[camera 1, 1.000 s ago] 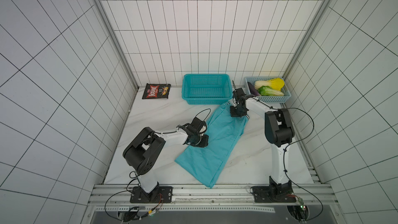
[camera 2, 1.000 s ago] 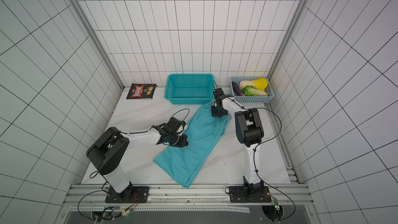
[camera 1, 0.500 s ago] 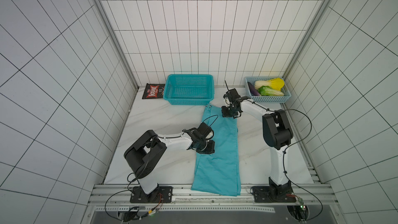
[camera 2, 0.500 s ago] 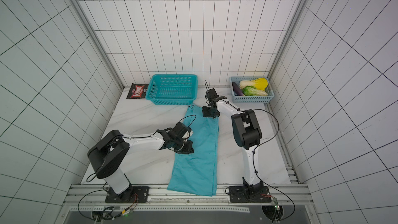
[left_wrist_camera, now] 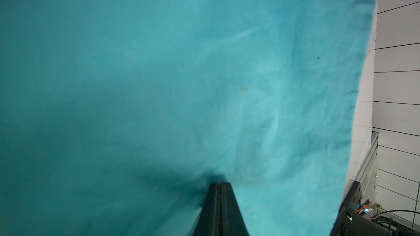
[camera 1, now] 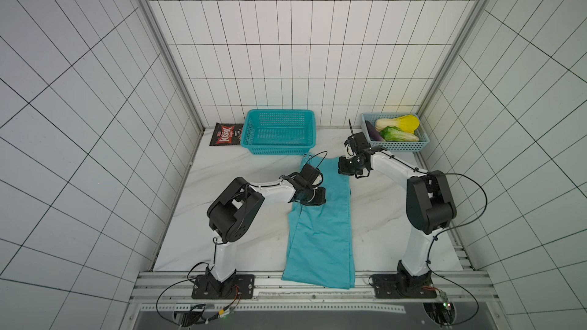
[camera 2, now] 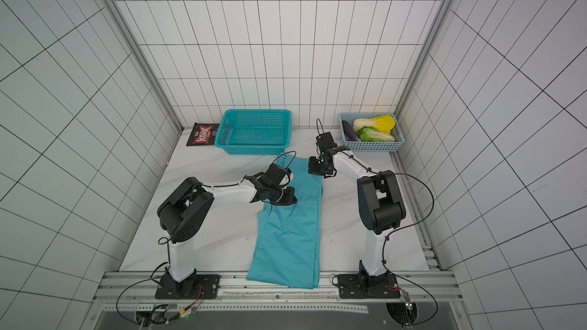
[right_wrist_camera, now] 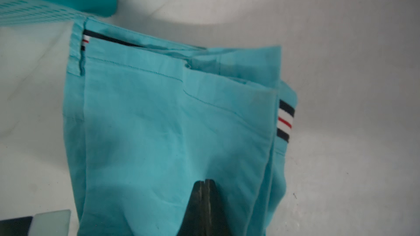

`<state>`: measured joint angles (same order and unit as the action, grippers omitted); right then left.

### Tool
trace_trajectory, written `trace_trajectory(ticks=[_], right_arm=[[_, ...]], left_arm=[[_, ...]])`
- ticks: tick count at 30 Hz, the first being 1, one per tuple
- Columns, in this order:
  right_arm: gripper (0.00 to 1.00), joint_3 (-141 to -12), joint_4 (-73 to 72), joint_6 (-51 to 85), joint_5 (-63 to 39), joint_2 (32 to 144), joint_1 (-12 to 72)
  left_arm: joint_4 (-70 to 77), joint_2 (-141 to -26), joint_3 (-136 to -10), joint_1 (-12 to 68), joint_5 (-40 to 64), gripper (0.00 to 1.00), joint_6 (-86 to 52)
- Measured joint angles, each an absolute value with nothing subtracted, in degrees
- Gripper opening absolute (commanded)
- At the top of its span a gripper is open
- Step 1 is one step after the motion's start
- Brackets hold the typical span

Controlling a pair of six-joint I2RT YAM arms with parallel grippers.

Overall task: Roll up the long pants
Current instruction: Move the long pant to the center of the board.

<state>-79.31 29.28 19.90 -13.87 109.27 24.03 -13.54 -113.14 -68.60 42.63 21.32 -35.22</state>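
The long pants [camera 1: 320, 236] [camera 2: 289, 236] are turquoise cloth, laid lengthwise down the middle of the marble table in both top views, leg ends draped over the front rail. My left gripper [camera 1: 317, 200] [camera 2: 287, 200] sits on the middle of their width, about a third of the way down from the waist. It is shut, and in the left wrist view the cloth [left_wrist_camera: 204, 76] puckers at the tip of the gripper [left_wrist_camera: 220, 183]. My right gripper [camera 1: 344, 169] [camera 2: 314, 169] [right_wrist_camera: 205, 180] is shut above the cloth near the right edge, just below the waistband, whose striped trim [right_wrist_camera: 285, 120] shows.
A turquoise perforated basket [camera 1: 276, 149] stands at the back, just beyond the waistband, with a black snack bag [camera 1: 226, 134] against its left side. A pale blue basket [camera 1: 397, 147] of vegetables sits at the back right, close behind my right wrist.
The pants swung from a diagonal lie to straight, with the leg ends sliding onto the front rail. The left gripper moved slightly right, and the right one ended about as far across as before. The turquoise basket shifted left against the snack bag.
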Motion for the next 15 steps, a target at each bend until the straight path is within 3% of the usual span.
trace_trajectory(ticks=[6,15], right_arm=[[0.00,-75.1,29.4,22.6,-11.2,103.9,21.6],[0.01,-66.1,30.1,24.5,-5.7,78.3,13.8]], left_arm=[[-13.6,-120.0,-77.1,42.6,21.9,0.08,-34.7],[-16.7,-133.2,-97.9,41.1,22.2,0.08,-31.8]])
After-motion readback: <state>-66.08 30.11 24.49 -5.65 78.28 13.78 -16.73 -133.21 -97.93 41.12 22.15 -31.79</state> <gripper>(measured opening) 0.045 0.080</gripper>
